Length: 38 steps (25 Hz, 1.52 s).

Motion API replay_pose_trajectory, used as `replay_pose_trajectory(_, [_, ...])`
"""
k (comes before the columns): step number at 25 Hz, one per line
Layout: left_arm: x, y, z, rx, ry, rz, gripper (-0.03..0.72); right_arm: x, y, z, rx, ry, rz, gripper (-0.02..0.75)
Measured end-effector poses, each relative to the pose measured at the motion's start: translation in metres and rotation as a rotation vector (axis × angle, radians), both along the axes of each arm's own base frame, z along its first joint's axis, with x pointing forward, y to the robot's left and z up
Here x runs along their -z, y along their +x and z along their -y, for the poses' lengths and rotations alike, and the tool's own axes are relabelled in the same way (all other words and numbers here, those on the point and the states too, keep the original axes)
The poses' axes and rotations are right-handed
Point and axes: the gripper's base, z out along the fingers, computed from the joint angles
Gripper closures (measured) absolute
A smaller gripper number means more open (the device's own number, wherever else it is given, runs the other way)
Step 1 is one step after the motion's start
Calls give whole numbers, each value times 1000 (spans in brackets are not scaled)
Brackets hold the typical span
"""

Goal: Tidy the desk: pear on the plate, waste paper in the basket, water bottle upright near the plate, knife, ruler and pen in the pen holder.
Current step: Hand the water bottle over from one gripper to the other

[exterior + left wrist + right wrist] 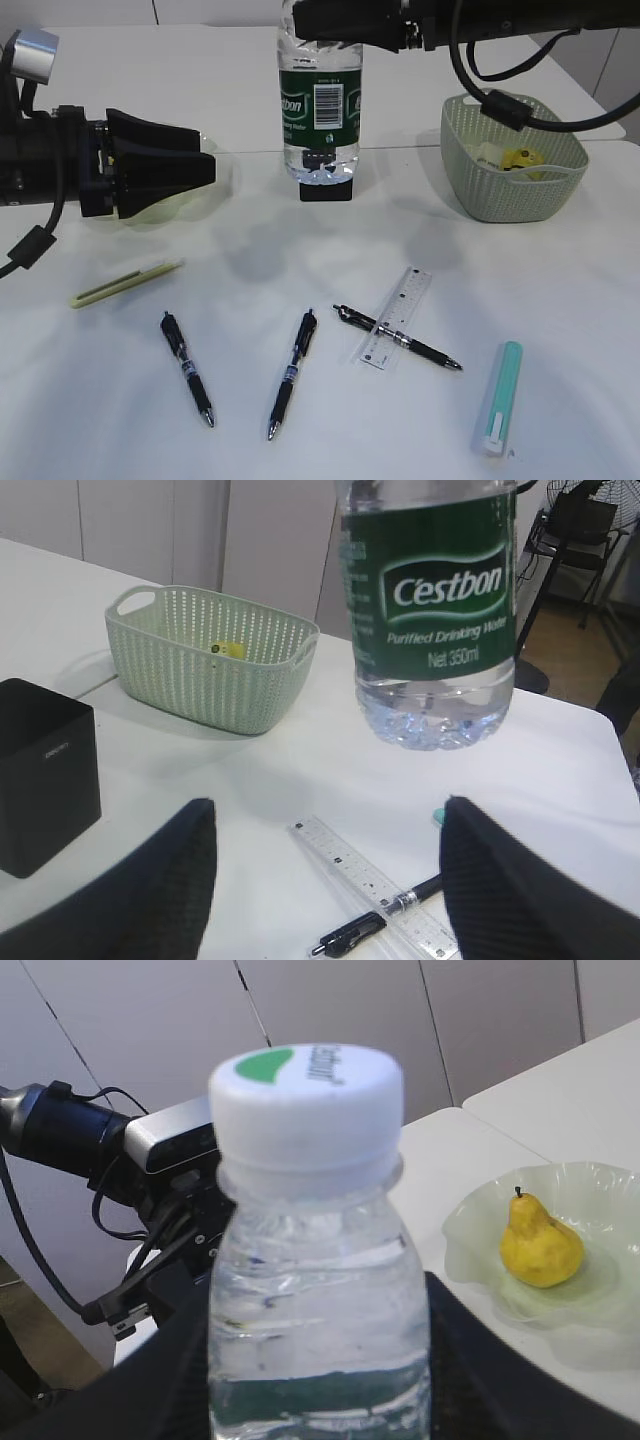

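My right gripper (322, 25) is shut on the water bottle (320, 100), holding it upright by its upper body above the desk (300, 440); its white cap (305, 1100) is close to the camera. The black pen holder (325, 188) stands behind its base. The pear (540, 1245) lies on the plate (600, 1195), which my open, empty left gripper (208, 162) hovers over. The basket (510, 160) holds the waste paper (520, 160). The ruler (397, 315) lies over one pen (400, 338); two more pens (187, 368) (292, 372) lie nearby.
A teal and white knife-like stick (497, 398) lies at the front right. A slim pale green stick (125, 283) lies at the left. Cables from the right arm hang over the basket rim (500, 105).
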Motion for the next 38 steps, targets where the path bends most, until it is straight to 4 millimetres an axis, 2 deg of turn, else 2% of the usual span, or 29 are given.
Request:
replay_pose_trajectory(7, [0, 1, 0, -19, -20, -60, 185, 0, 0, 0, -1, -2, 9, 349])
replay_pose_trajectory(9, [1, 1, -1, -31, -30, -95, 149, 0, 0, 0, -2, -2, 10, 349])
replay_pose_trajectory(13, [2, 2, -1, -51, -44, -151, 29, 3, 2, 0, -1, -2, 4, 349])
replay_pose_trajectory(20, [-1, 5, 0, -63, -76, -211, 2, 18, 8, -9, -8, 8, -38, 349])
replay_pose_trajectory(27, [-8, 5, 23, -20, -58, -201, 2, 26, 7, -24, -42, 15, -50, 349])
replay_pose_trajectory(38, [-17, 4, 56, 21, -15, -161, 2, 26, 7, -24, -41, 17, -47, 349])
